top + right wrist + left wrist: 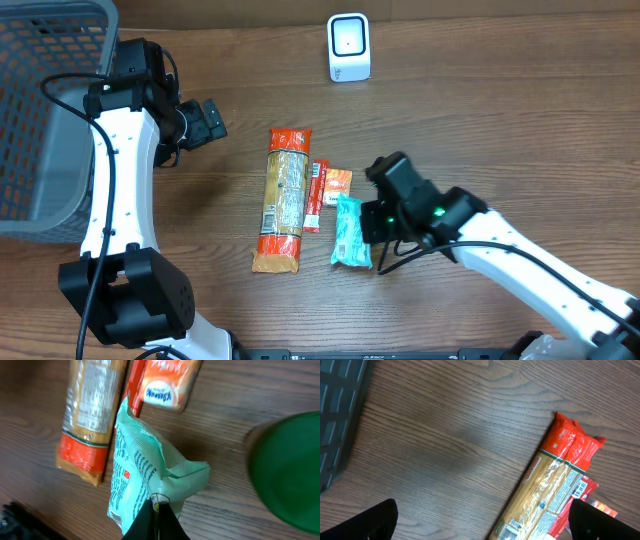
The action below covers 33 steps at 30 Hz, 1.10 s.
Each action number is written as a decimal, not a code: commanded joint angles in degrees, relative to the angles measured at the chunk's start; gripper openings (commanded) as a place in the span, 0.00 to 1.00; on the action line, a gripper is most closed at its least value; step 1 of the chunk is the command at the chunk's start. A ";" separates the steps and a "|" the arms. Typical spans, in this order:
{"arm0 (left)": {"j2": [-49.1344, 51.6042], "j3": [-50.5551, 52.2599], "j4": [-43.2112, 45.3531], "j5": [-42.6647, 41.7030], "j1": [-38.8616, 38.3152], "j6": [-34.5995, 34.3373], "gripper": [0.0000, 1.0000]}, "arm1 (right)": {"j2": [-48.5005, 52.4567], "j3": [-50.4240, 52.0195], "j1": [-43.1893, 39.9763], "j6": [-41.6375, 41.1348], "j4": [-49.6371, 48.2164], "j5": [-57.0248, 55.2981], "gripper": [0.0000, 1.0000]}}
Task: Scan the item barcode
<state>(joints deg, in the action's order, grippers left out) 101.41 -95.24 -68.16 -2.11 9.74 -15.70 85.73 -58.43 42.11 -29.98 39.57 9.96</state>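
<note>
Right pincer [156,506] tight on teal packet [134,480].

L arm [115,185] and R arm [545,268] are both showing white, rounded link shells w/ chunky black joint housings between them. The L base joint [125,300] is looking like a fat black drum. Thin black cables [103,240] are running along the outside of each arm, hanging loose in places. L gripper [212,120] and R gripper [372,226] are showing matte black, boxy bodies. A small green LED [437,211] is glowing on the R wrist housing. In the wrist views the fingers [370,522] are appearing as plain black wedges.
</note>
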 commanded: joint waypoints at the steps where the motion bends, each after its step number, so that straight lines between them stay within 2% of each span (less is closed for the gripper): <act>1: 0.13 -1.01 -0.11 0.20 -0.39 0.90 1.00 | 2.73 -1.64 1.77 0.46 -1.03 -2.27 0.04; 23: 0.13 -1.01 -0.11 0.20 -0.39 0.92 1.00 | 4.79 -1.64 2.08 0.52 2.12 -16.17 0.04; 33: 0.13 -1.01 -0.11 0.20 -0.39 0.92 1.00 | 4.79 -1.64 2.08 1.29 7.61 -25.55 0.04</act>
<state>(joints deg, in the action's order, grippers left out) 101.41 -95.24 -68.16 -2.11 9.74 -15.70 90.87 -58.46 44.03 -29.74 46.63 -10.76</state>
